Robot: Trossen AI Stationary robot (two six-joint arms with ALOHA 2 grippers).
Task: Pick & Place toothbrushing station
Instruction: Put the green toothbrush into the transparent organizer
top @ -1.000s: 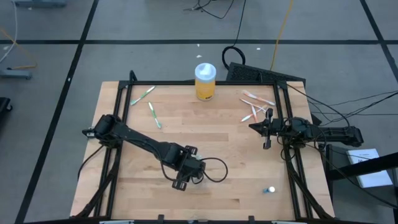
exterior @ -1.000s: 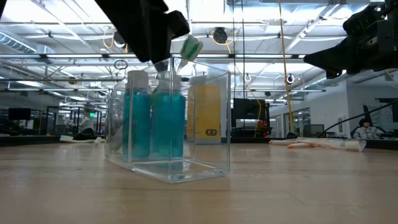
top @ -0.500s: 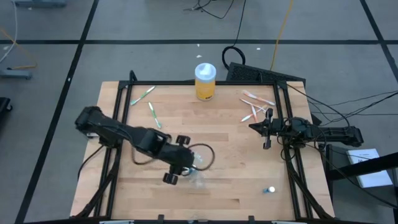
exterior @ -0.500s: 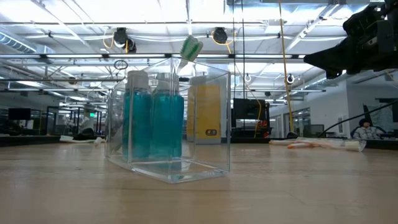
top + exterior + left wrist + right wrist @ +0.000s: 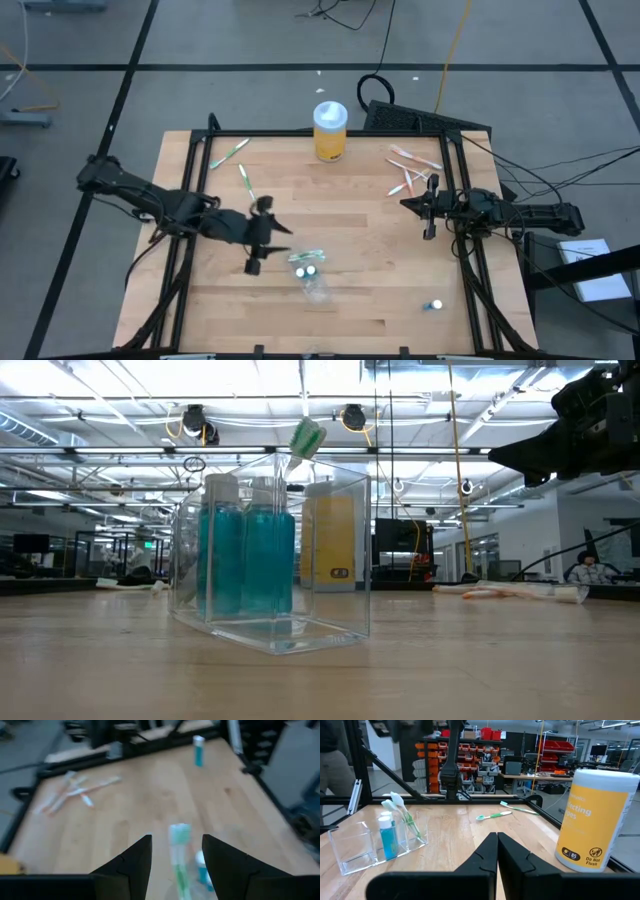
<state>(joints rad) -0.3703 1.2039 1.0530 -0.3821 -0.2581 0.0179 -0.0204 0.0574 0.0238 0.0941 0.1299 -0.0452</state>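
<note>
The toothbrushing station [image 5: 312, 278] is a clear plastic box standing on its base on the table's near middle. It holds two teal bottles and two green toothbrushes that lean out of its top [image 5: 305, 438]. The station also shows in the low view [image 5: 270, 560] and the right wrist view [image 5: 375, 845]. My left gripper [image 5: 270, 238] is open and empty, just left of the station; its wrist view [image 5: 177, 840] looks past the open fingers at a toothbrush head. My right gripper [image 5: 410, 205] is shut and empty at the table's right side [image 5: 497, 837].
A yellow jar with a white lid [image 5: 330, 130] stands at the far edge. Green toothbrushes [image 5: 238, 165] lie far left, and pink and white ones [image 5: 412, 170] far right. A small teal tube [image 5: 432, 305] lies near right. A person [image 5: 335, 760] stands beyond the table.
My left gripper has drawn away from the top of the station, up and toward the table's left edge, and is clear of it now. The station stands where it was, with the bottles and toothbrushes inside.
</note>
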